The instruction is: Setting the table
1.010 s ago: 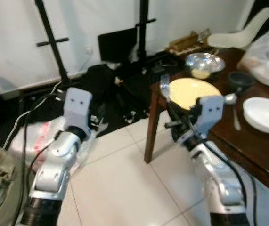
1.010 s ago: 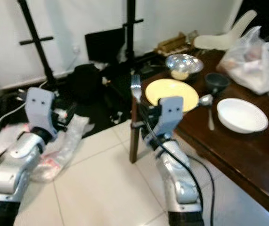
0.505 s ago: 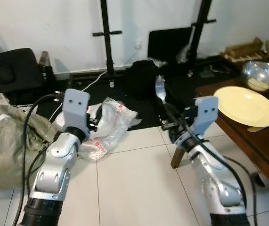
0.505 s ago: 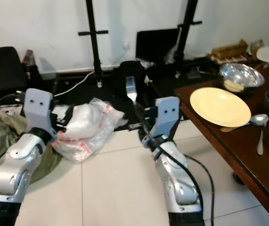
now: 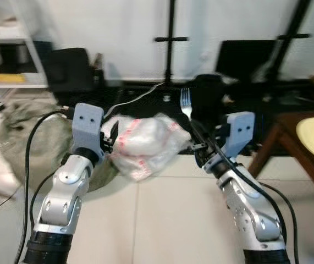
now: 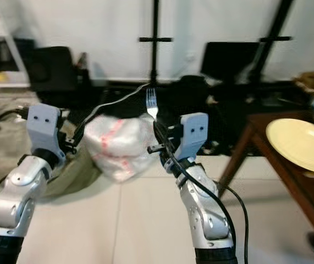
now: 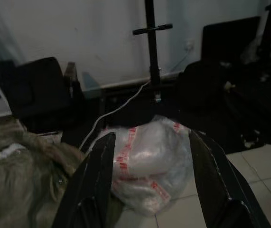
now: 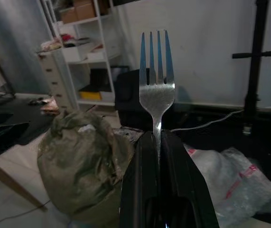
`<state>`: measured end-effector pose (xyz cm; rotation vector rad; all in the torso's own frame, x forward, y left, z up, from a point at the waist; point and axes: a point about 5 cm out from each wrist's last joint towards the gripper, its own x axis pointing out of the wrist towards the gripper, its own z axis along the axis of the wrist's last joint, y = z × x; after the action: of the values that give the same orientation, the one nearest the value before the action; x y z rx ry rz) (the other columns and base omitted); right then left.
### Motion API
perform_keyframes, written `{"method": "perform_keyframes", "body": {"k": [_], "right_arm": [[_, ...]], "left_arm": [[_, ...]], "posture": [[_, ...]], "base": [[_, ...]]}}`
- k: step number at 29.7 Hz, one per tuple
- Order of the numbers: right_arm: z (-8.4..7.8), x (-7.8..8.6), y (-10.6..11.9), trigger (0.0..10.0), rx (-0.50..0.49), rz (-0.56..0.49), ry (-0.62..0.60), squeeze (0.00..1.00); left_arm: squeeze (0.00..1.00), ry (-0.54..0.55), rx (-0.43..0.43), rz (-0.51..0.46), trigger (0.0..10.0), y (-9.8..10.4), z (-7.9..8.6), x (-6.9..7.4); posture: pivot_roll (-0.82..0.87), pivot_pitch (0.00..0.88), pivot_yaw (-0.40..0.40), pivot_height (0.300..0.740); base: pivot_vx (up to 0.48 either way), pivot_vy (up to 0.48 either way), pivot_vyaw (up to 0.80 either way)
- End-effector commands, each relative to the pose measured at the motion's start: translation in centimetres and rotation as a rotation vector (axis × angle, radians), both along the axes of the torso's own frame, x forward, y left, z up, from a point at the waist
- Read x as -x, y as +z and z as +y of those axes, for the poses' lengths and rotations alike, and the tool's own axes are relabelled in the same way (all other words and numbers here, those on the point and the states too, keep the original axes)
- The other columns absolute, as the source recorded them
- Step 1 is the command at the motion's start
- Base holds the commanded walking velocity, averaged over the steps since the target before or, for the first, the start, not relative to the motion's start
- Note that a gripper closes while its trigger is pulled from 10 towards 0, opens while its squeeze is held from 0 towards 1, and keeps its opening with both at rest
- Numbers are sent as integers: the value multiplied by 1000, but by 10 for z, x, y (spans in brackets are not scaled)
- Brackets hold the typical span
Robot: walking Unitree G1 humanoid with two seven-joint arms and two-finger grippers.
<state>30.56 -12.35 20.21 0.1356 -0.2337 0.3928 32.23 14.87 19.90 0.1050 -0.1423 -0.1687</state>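
My right gripper (image 5: pixel 198 142) is shut on a silver fork (image 5: pixel 186 103) that stands upright, tines up, in front of me; the fork (image 8: pixel 156 84) rises from between the closed black fingers (image 8: pixel 137 180) in the right wrist view. A yellow plate (image 6: pixel 301 144) lies on the dark wooden table (image 6: pixel 288 176) at the far right, well off to the right of the fork. My left gripper (image 7: pixel 152 178) is held up on the left, open, with nothing between its fingers (image 7: pixel 95 175).
A clear plastic bag with red print (image 5: pixel 146 140) lies on the tiled floor ahead. An olive sack (image 5: pixel 25 137) sits to its left. Black stands (image 5: pixel 171 44), dark cases and cables line the white wall. A white shelf unit (image 5: pixel 8 55) stands at far left.
The camera has swung further left: the table and plate have slid to the right edge and the shelf unit has come into view. Both arms keep their pose, fork still held.
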Motion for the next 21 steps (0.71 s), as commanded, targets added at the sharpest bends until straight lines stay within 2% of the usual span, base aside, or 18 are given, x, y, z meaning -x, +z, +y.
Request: {"method": "perform_keyframes", "body": {"k": [1,21], "right_arm": [[0,1,-1,10000,-5,8,3,0],[1,1,-1,10000,-4,10,11,0]], "left_arm": [[0,14,-10,20,10000,-4,2,0],[0,24,24,35,10000,-5,2,0]], "posture": [[-43,0,86,740],[-43,0,84,740]], "base": [[0,0,756],[0,0,754]]}}
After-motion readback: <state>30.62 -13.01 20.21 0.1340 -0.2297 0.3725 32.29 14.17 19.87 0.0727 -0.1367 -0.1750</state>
